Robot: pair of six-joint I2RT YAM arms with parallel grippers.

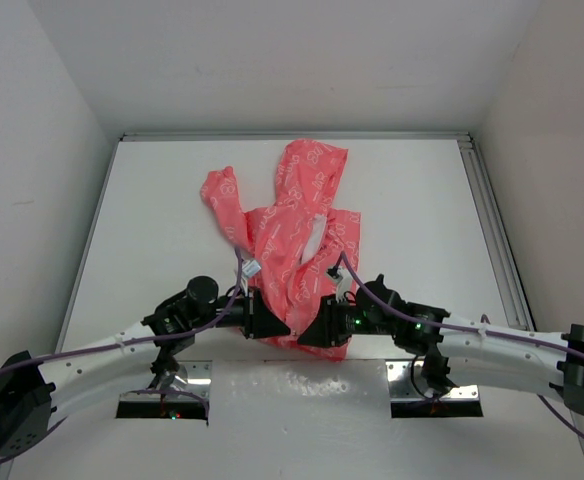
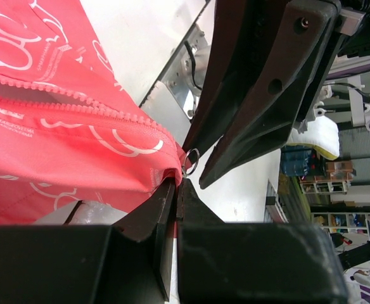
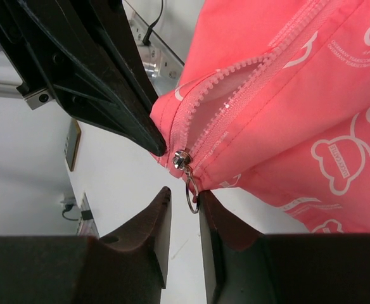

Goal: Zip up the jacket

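The coral-pink jacket [image 1: 292, 220] lies on the white table, hood at the far end, front partly open. Its zipper teeth [image 3: 236, 95] run down to a silver slider [image 3: 181, 158] at the near hem. My left gripper [image 2: 177, 183] is shut on the hem of the jacket [image 2: 58, 139] right beside the slider's ring [image 2: 191, 161]. My right gripper [image 3: 185, 191] stands open with a narrow gap, and the ring [image 3: 192, 197] hangs between its fingertips, against the right one. In the top view both grippers [image 1: 272, 325] [image 1: 317, 330] meet at the hem.
White walls close the table on three sides. A metal rail [image 1: 492, 220] runs along its right edge. Two metal base plates [image 1: 162, 395] [image 1: 437, 390] sit at the near edge under the arms. One sleeve [image 1: 222, 200] is bunched at the left.
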